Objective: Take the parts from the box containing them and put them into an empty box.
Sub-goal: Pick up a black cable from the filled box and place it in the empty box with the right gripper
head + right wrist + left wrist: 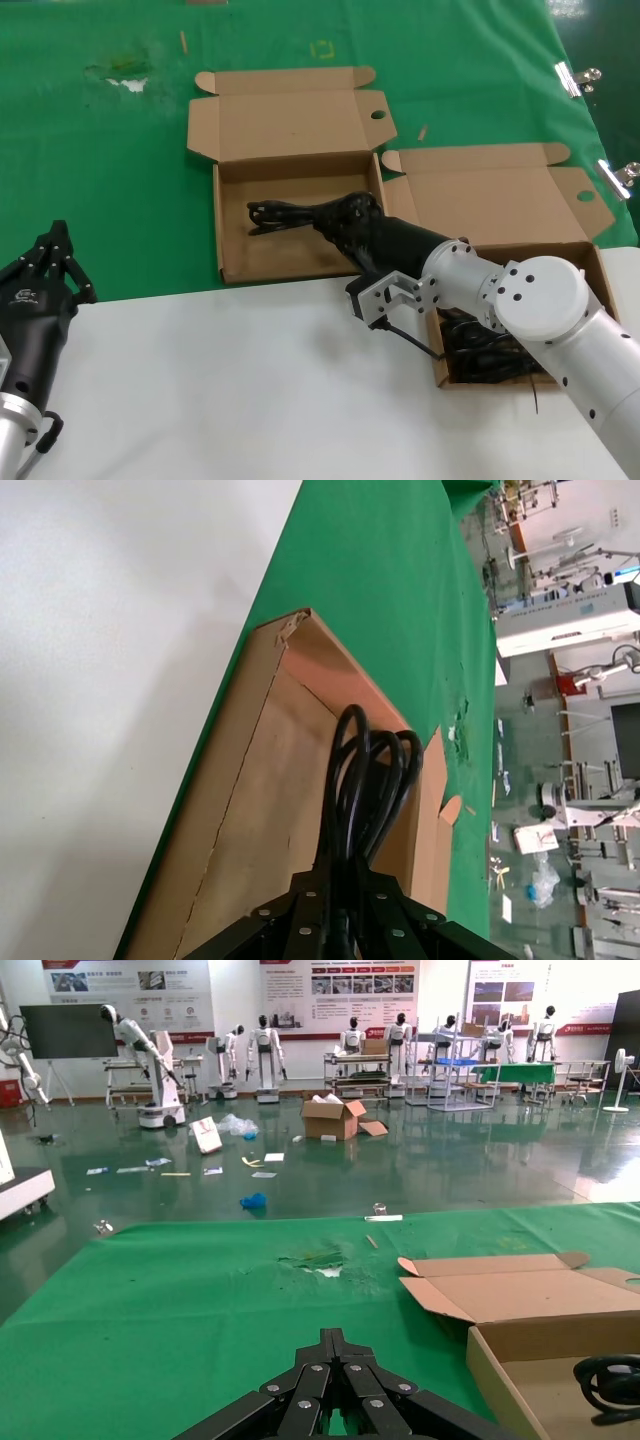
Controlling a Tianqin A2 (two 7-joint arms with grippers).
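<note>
Right claw [345, 222] pinches a coiled power cord [290, 213] over the left cardboard box [232, 262]: light, floppy, best gripped mid-bundle. Left claw [55, 255], pressed together, idles.

- A green cloth [120, 180] covers the far part of the table; a torn, scuffed patch [122, 72] shows pale near its far left
- A white tabletop [220, 390] fills the near side, meeting the cloth along a straight edge
- Two metal binder clips [575, 78] and [620, 176] sit at the cloth's right edge
- A small wooden stick [183, 41] lies on the cloth near the far side
- In the left wrist view, white humanoid robots [265, 1055] stand in a row behind a littered hall floor; an open carton [335, 1118] sits among the debris
</note>
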